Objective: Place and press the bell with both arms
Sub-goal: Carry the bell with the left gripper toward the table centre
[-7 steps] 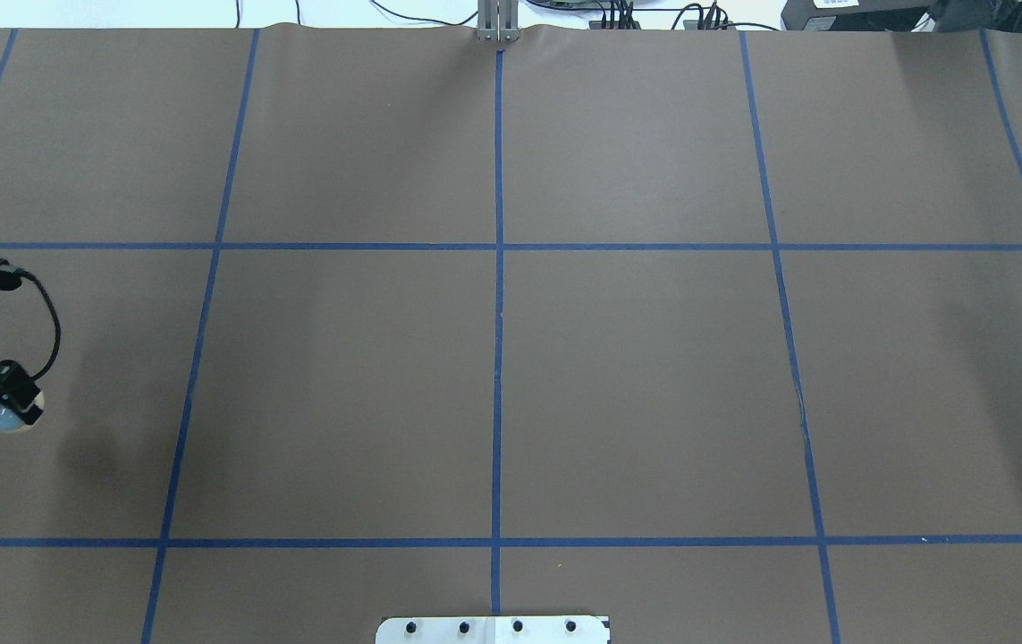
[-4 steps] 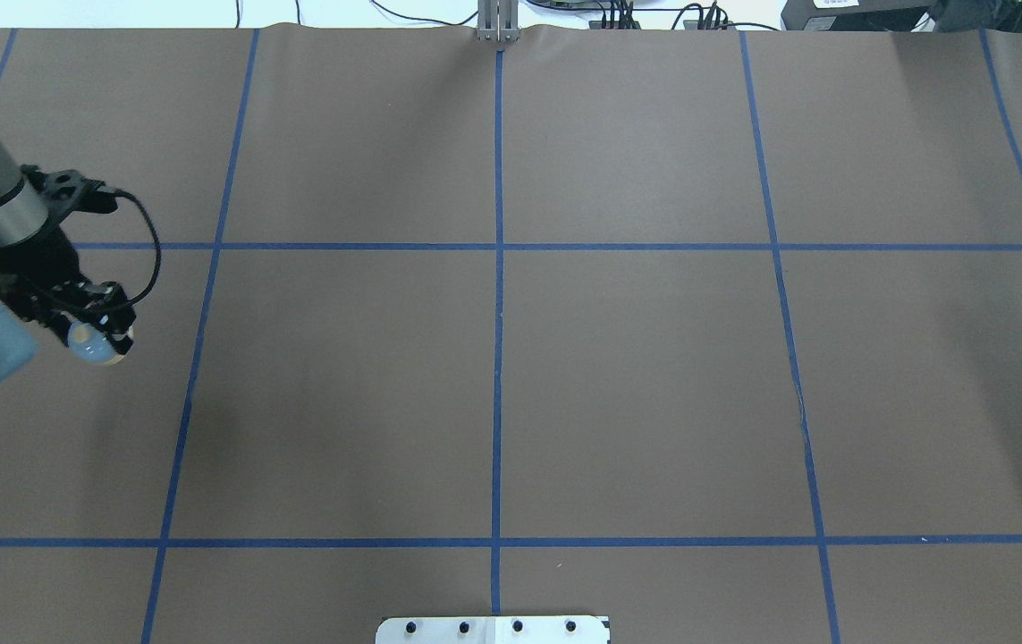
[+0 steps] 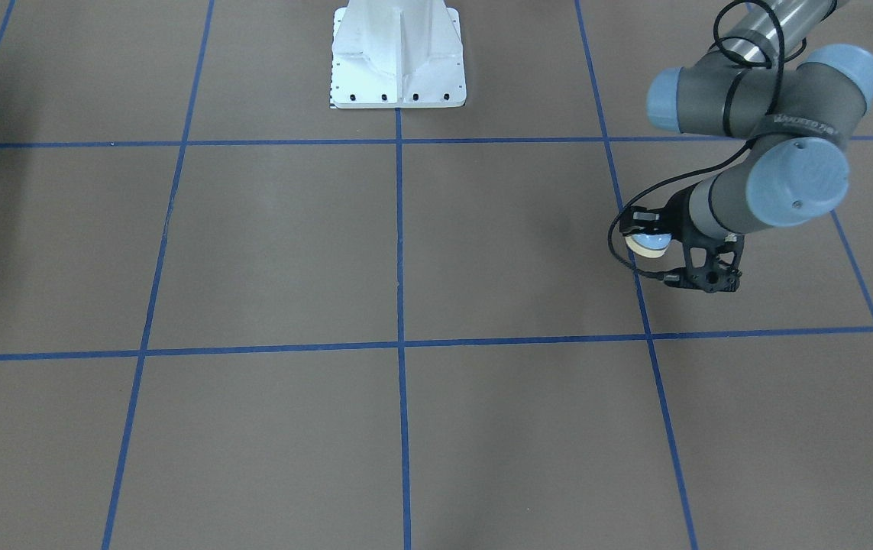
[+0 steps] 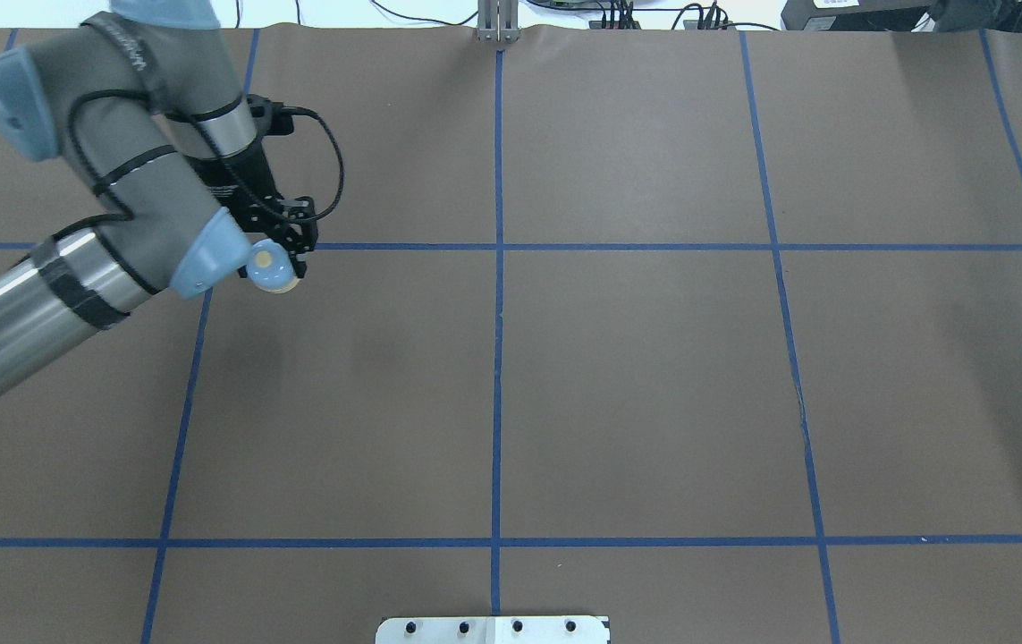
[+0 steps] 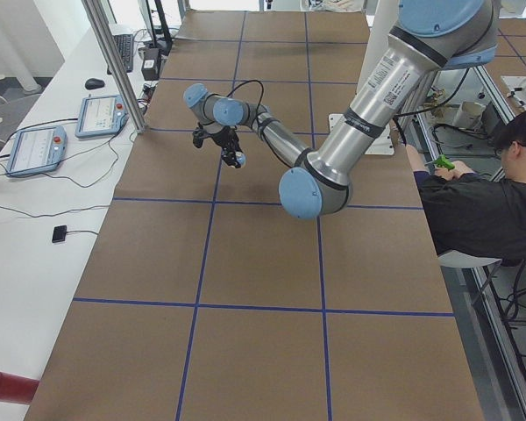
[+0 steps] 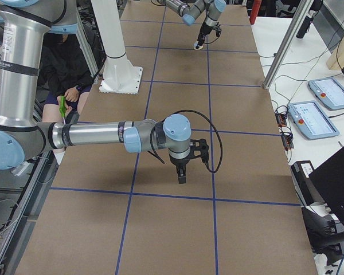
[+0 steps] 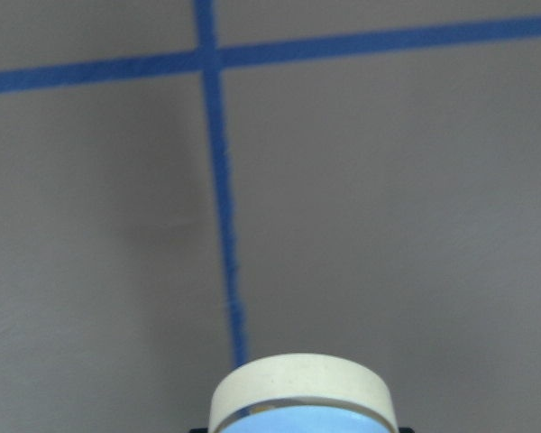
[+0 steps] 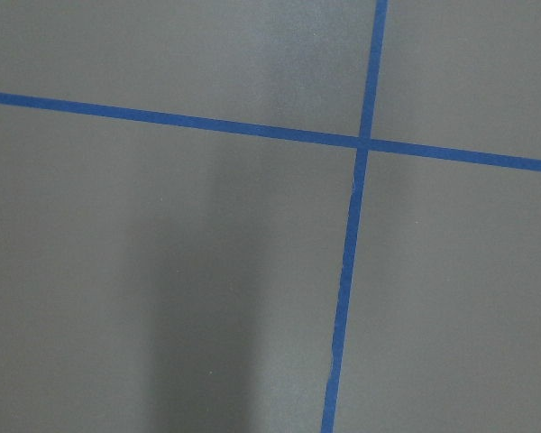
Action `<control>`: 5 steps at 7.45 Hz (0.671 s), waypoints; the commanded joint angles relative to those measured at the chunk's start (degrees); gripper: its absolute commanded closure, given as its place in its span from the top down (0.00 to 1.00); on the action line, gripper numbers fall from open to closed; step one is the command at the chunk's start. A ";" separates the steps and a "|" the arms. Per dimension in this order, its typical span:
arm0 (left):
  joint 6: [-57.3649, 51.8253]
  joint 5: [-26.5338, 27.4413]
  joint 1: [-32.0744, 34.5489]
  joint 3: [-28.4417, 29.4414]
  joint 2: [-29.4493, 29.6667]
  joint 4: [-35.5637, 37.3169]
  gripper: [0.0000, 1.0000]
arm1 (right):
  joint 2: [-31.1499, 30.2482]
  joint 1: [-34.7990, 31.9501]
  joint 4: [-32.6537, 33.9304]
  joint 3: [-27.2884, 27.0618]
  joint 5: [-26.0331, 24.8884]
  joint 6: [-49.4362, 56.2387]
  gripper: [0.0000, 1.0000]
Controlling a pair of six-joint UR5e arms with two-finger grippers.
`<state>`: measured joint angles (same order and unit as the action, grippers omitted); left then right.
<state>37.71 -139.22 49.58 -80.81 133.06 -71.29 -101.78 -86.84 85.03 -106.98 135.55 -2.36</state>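
My left gripper (image 4: 285,258) is shut on the bell (image 4: 271,268), a small light-blue dome with a cream button and rim. It holds the bell just above the brown mat, near a crossing of blue tape lines in the far left part. The bell also shows in the front-facing view (image 3: 648,243), held by the left gripper (image 3: 644,229), and at the bottom of the left wrist view (image 7: 302,397). My right gripper (image 6: 182,175) shows only in the exterior right view, pointing down over the mat; I cannot tell if it is open or shut.
The white bolted pedestal (image 3: 398,57) stands at the robot's side of the table. Blue tape lines (image 4: 498,358) divide the mat into squares. A seated person (image 5: 491,206) is beside the table's near end. Teach pendants (image 5: 35,149) lie on the side bench.
My left arm has swung from the table's left edge towards the far right, carrying the bell to the tape crossing. More of the arm is now in view.
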 commanded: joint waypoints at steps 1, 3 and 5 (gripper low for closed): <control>9.88 0.09 -3.77 16.05 13.40 -6.97 0.46 | 0.09 0.00 -0.04 0.02 -0.02 -0.01 1.00; 17.10 0.35 -6.06 25.84 18.96 -16.40 0.46 | 0.00 0.00 0.05 0.02 -0.02 -0.10 1.00; 20.97 1.05 -8.62 30.09 23.28 -17.73 0.47 | 0.00 0.00 -0.04 -0.07 0.16 -0.10 1.00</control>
<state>55.59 -138.69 42.50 -53.23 153.94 -87.37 -101.76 -86.84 85.06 -107.01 135.60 -2.46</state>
